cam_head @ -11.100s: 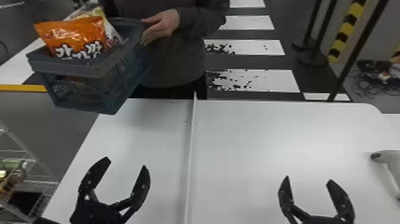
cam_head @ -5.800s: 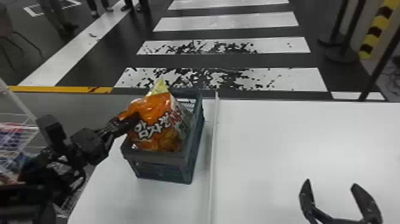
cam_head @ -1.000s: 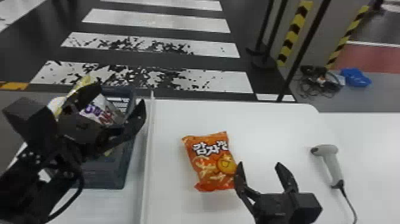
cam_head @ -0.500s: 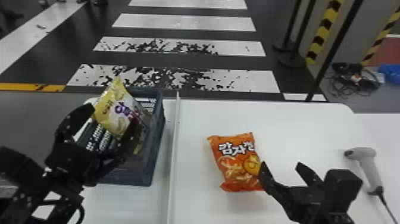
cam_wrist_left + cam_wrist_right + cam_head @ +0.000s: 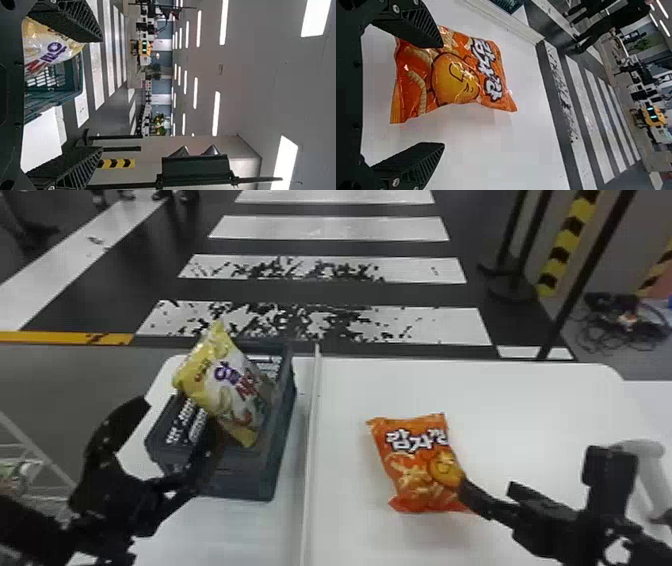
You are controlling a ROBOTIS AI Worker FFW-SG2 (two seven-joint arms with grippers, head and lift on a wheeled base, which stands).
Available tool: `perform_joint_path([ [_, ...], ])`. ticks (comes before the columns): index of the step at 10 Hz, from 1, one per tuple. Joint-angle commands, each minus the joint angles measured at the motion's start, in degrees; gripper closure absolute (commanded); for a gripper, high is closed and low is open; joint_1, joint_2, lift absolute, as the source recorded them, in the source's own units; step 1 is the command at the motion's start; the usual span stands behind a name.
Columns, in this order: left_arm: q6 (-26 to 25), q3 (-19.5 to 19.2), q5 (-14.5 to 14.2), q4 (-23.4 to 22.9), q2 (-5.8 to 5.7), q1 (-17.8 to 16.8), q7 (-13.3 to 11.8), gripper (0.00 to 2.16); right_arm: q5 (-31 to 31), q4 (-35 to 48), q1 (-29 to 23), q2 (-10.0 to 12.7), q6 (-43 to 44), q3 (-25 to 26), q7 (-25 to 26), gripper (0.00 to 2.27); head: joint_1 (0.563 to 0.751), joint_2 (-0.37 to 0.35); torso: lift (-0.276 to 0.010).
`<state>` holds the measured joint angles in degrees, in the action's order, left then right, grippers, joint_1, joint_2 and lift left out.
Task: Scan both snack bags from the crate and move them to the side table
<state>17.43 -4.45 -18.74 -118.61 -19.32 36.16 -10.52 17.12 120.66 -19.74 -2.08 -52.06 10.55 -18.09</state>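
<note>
From here I can see the blue-grey plastic crate [image 5: 250,480] standing on the white table [image 5: 525,415], just to the left of the thin, white raised strip [image 5: 310,440] that runs from near to far. A glossy yellow-and-white snack bag [image 5: 225,390] leans in it, its top poking up above the rim.

The left gripper [image 5: 180,417] is over at the crate's near left side. Its two black fingers are spread wide, one of them out to the left and the other in front of the lower part of that bag; nothing is pinched between them.

The orange snack bag [image 5: 417,465] lies on the tabletop to the right of the strip, its printed face up. Close by its right edge is the right gripper [image 5: 486,485], fingers well parted and gripping nothing. One finger overlaps the orange bag in the right wrist view, though I can't tell whether it touches.

Farther right, partly behind the right arm, there's a pale grey handheld scanner [image 5: 650,460]. Beyond the table's far edge the dark floor [image 5: 340,292] is painted with broad white stripes, and a tangle of dark cables [image 5: 615,322] sits at the far right.
</note>
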Motion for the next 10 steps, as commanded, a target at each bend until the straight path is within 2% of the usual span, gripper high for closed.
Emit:
perform_joint_path([
  [1,2.30,-1.09,-1.48,1.80,-0.01,1.11,-0.55,0.03,1.86,-1.48,3.83,-0.38,-7.15,3.43,-2.21,0.12,0.695,0.060,-0.099],
  [3,3.00,-1.17,-2.89,3.56,-0.63,1.11,-1.43,0.03,5.11,-4.99,7.87,-2.05,-14.35,6.06,-5.99,0.12,0.695,0.070,-0.099],
  [4,3.18,-1.17,-3.06,4.18,-0.63,1.20,-1.70,0.03,5.20,-7.81,9.81,-2.75,-14.88,6.06,-8.28,0.12,0.695,0.073,-0.099],
  [6,3.35,-1.09,-3.15,4.70,-0.63,1.37,-2.14,0.03,5.11,-13.52,14.03,-4.77,-14.88,4.83,-11.88,0.12,0.695,0.085,-0.099],
  [8,3.35,-1.09,-3.24,5.05,-0.71,1.37,-2.22,0.03,3.88,-17.65,16.75,-6.71,-15.41,3.16,-13.11,0.11,0.695,0.086,-0.099],
  [10,3.88,-1.09,-3.94,5.85,-0.80,1.37,-2.49,0.03,3.00,-24.24,19.65,-8.46,-15.23,1.05,-17.15,0.11,0.695,0.088,-0.099],
])
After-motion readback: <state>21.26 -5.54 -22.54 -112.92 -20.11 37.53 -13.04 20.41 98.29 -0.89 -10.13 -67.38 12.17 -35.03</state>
